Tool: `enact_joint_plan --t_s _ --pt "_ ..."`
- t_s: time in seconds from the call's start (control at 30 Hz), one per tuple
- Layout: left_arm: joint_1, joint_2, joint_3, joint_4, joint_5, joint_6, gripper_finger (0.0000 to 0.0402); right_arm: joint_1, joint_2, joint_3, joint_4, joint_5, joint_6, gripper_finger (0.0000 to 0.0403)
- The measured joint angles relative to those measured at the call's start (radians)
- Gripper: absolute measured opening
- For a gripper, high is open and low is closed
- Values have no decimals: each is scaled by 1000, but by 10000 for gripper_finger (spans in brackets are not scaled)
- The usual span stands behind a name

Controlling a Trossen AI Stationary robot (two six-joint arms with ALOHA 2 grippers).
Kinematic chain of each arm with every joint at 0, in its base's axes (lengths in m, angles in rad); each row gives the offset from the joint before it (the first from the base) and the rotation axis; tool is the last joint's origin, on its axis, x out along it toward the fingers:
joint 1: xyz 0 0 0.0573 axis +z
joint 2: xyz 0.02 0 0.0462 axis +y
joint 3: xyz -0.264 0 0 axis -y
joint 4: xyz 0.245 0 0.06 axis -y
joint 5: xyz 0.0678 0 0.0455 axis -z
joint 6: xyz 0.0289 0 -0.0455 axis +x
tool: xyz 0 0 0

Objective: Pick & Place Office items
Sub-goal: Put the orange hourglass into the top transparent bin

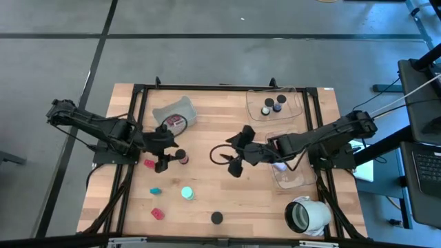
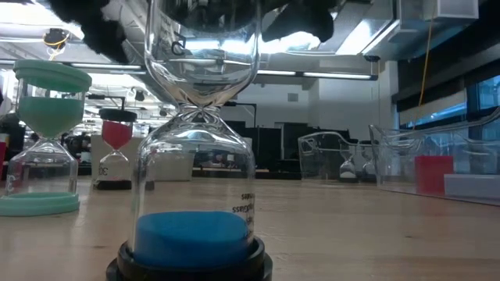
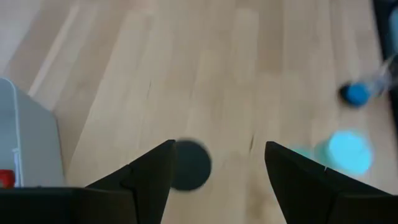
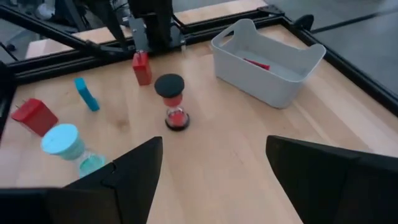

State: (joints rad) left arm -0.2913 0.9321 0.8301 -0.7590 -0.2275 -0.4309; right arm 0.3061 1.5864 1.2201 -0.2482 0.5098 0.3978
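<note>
Upright glass hourglass with black caps and red sand (image 4: 173, 104), mid-table; upright teal-capped hourglass (image 4: 68, 149); black-capped hourglass holding blue sand (image 2: 195, 156), near front edge; two red blocks (image 4: 142, 67) (image 4: 35, 116); teal strip (image 4: 86, 94); two dark-capped hourglasses (image 1: 272, 105) in a clear tray.

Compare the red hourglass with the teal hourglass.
The red hourglass has black caps; the teal hourglass has teal caps. The red hourglass holds red sand, the teal hourglass teal sand. The red hourglass stands right beside the left gripper; the teal hourglass stands apart from it, nearer the front edge. Both stand upright on the table, and neither is gripped.
</note>
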Motion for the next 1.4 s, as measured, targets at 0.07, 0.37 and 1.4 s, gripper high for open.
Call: enact_joint_plan --t_s 0.07,0.37,1.4 --pt "-12 4 -22 5 11 39 246 0 13 0 9 18 -21 288" --pt "-17 52 -75 42 2 108 257 0 50 0 46 83 -50 288" --pt "99 309 -87 63 14 260 288 -2 50 0 53 81 -102 288"
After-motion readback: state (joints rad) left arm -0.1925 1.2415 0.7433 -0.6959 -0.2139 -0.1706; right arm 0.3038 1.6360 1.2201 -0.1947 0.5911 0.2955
